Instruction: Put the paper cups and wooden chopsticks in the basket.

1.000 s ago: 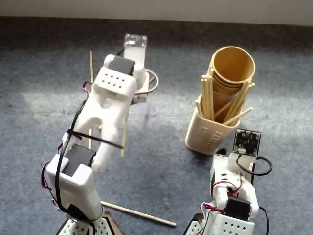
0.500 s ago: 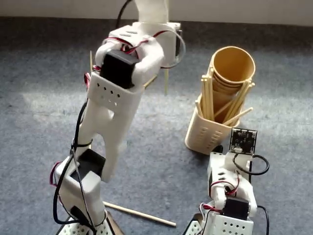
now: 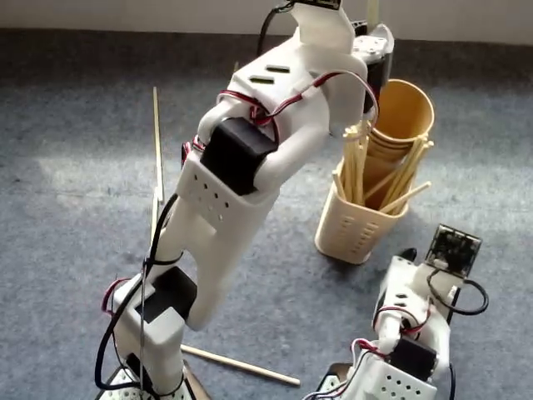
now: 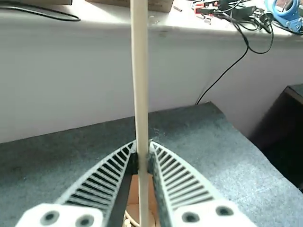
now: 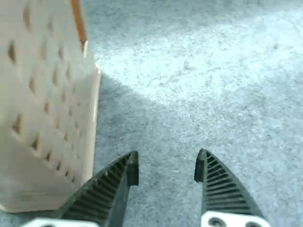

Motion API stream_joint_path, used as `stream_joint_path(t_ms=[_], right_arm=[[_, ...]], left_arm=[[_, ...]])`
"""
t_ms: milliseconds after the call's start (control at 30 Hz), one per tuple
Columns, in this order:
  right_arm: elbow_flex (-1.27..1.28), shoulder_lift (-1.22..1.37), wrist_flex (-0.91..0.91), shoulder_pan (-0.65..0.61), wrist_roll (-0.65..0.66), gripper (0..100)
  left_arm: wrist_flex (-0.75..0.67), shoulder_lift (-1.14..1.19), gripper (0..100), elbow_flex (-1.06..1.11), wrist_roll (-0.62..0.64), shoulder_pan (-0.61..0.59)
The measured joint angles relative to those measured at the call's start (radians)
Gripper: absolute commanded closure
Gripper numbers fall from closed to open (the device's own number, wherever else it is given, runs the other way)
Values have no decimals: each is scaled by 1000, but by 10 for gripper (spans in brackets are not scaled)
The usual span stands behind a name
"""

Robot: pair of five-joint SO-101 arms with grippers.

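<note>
My left gripper is shut on a wooden chopstick, which stands upright between the fingers. From above, that gripper hangs over the far rim of the cream basket, the chopstick poking up past it. Stacked paper cups and several chopsticks stand in the basket. At least three loose chopsticks lie on the carpet, two at the left and one near the front. My right gripper is open and empty, low over the carpet beside the basket wall.
Grey carpet covers the table. The left arm's long white body stretches across the middle, hiding part of the carpet. The right arm sits at the front right, just in front of the basket. A pale wall runs along the back.
The left arm has swung right to the basket, carrying the chopstick. The right arm has shifted a little to the right.
</note>
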Motion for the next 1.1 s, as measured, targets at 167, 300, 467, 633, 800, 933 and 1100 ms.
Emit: stream_joint_path(t_ms=[167,300,467,633,800,933,1100], right_arm=[[0,0,-6,123,-17,800],[0,0,-6,172,-18,800],[5,0,-6,186,3,800],[5,0,-5,184,46,800],[5,0,-5,155,52,800],[5,0,-5,149,55,800],[5,0,-5,149,55,800]], left_arm=[[28,-5,996,-121,-17,3],[84,-2,996,-133,-21,23],[86,-2,995,-115,-23,63],[87,55,978,-84,-29,106],[124,95,901,-84,-31,97],[132,107,918,-84,-31,103],[138,107,918,-84,-31,97]])
